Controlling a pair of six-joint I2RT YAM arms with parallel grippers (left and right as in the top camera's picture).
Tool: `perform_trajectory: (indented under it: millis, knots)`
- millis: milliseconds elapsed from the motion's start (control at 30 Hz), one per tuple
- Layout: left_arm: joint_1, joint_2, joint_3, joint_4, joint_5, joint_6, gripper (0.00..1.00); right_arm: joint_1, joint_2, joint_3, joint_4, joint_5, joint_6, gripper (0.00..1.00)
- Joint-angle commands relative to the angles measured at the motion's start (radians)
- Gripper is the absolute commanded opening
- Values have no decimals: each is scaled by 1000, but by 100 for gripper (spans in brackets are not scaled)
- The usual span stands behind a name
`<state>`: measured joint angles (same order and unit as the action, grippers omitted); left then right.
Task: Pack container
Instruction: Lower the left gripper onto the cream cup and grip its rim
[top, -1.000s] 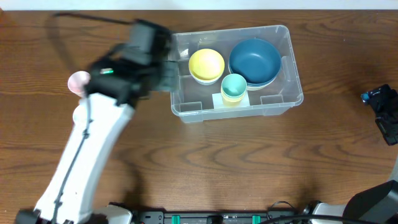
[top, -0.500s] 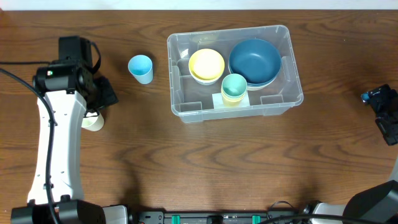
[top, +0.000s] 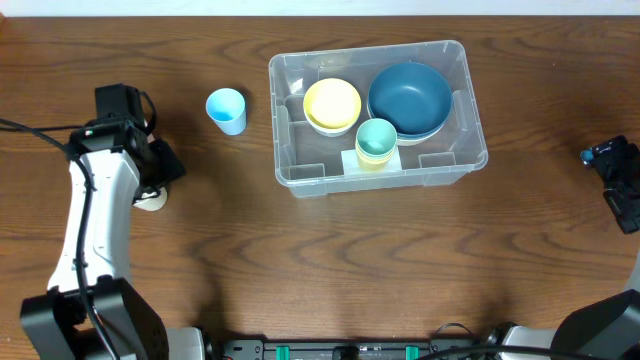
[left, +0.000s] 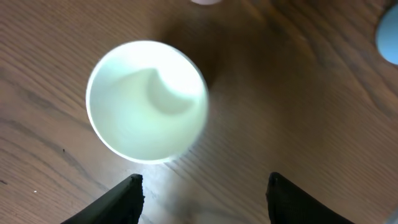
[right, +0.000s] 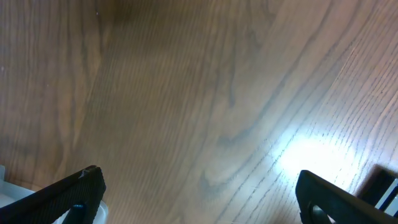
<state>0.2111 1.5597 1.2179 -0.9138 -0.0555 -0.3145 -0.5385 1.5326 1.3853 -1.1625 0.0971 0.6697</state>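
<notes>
The container (top: 283, 150) is a clear rectangular bin at the table's back centre. It holds a yellow bowl (top: 332, 104), a dark blue bowl (top: 409, 97) and a teal cup (top: 376, 138) stacked in a yellow cup. My left gripper (top: 160, 172) is open and empty at the far left, low over the table. In the left wrist view its jaws (left: 204, 190) hover just short of an upright white cup (left: 147, 110), which also shows in the overhead view (top: 150, 199). A light blue cup (top: 226, 110) stands left of the container. My right gripper (top: 618, 185) is open and empty at the right edge.
The edge of a pink object (left: 205, 1) shows beyond the white cup; the arm hides it in the overhead view. The right wrist view shows open jaws (right: 199, 186) over bare wood. A black cable (top: 40, 130) trails off to the left of the left arm.
The left arm swung from the container's left end to the far left and now hangs by the white cup. The blue cup is uncovered; the pink cup is hidden. The right arm is still.
</notes>
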Motion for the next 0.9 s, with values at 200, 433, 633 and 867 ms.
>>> perform_trajectory:
  millis: [200, 433, 633, 867]
  knots:
    - [24, 63, -3, 5, -2, -4, 64, -5, -3, 0, -1, 3, 10, 99]
    - [24, 84, -3, 18, -10, 52, 64, -5, -3, 0, -1, 3, 10, 99]
    - [24, 87, -3, 38, -16, 55, 63, -5, -3, 0, 0, 3, 10, 99]
    - [24, 87, -26, 53, -16, 56, 58, -5, -3, 0, -1, 3, 10, 99]
